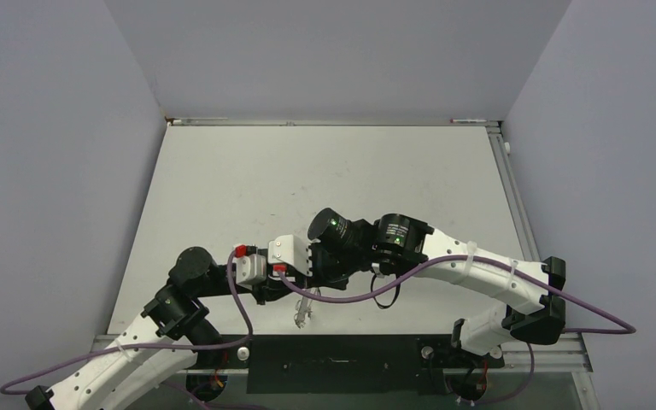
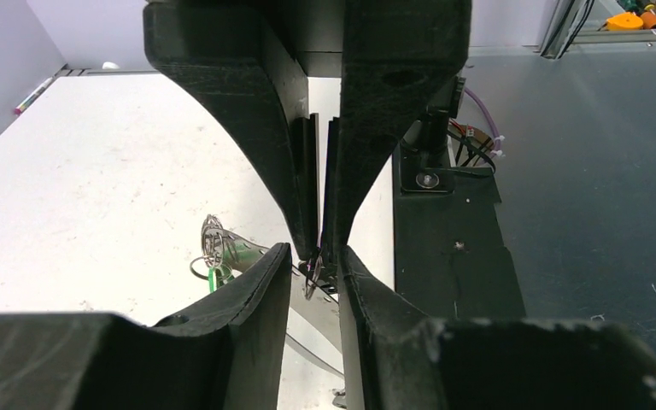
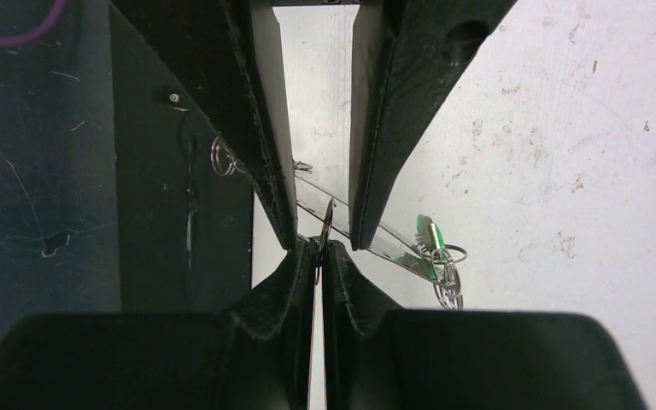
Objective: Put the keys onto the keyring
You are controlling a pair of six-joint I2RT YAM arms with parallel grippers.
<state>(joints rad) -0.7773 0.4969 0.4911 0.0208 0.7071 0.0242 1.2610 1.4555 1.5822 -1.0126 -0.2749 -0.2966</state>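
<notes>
My two grippers meet tip to tip well above the near edge of the white table [image 1: 307, 171]. My right gripper [image 3: 318, 249] is shut on a thin metal ring [image 3: 329, 218], seen edge-on. It also shows in the left wrist view [image 2: 313, 275]. My left gripper [image 2: 316, 256] is open, its fingers [image 3: 393, 102] standing on either side of the ring and of the right fingertips [image 2: 367, 128]. A bunch of wire rings with a green tag [image 2: 215, 248] and a flat silvery strip [image 2: 316, 320] hangs just beneath them [image 1: 301, 312]. I cannot pick out single keys.
The black base plate [image 1: 333, 363] lies along the table's near edge [image 2: 448, 239]. Purple cables [image 1: 342, 297] loop over the arms. Another small ring [image 3: 222, 158] shows beside the left gripper's finger.
</notes>
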